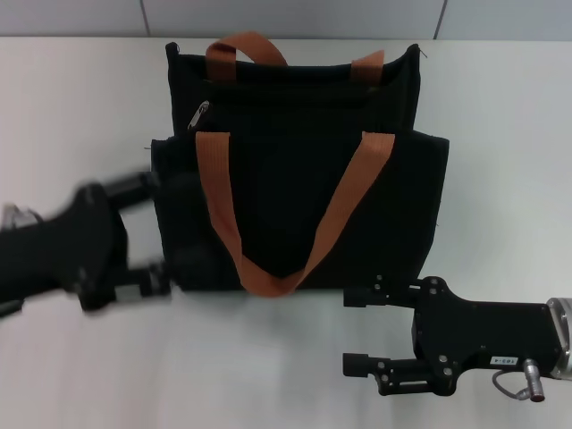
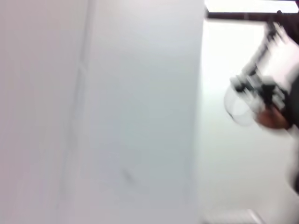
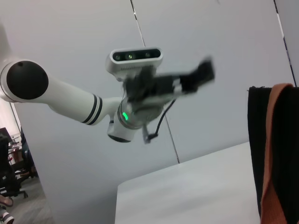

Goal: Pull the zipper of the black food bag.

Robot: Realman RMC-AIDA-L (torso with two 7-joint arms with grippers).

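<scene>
The black food bag stands in the middle of the white table, with two orange-brown handles. The small silver zipper pull lies on the zip line near the bag's upper left corner. My left gripper is blurred with motion and open, its fingers right at the bag's left side pocket. My right gripper is open and empty, low on the table just before the bag's front right corner. The right wrist view shows the bag's edge with an orange strap, and the left arm farther off.
The white table runs out to the left, right and front of the bag. A grey panelled wall stands close behind the bag. The left wrist view shows a blurred pale wall and part of a robot arm at the upper right.
</scene>
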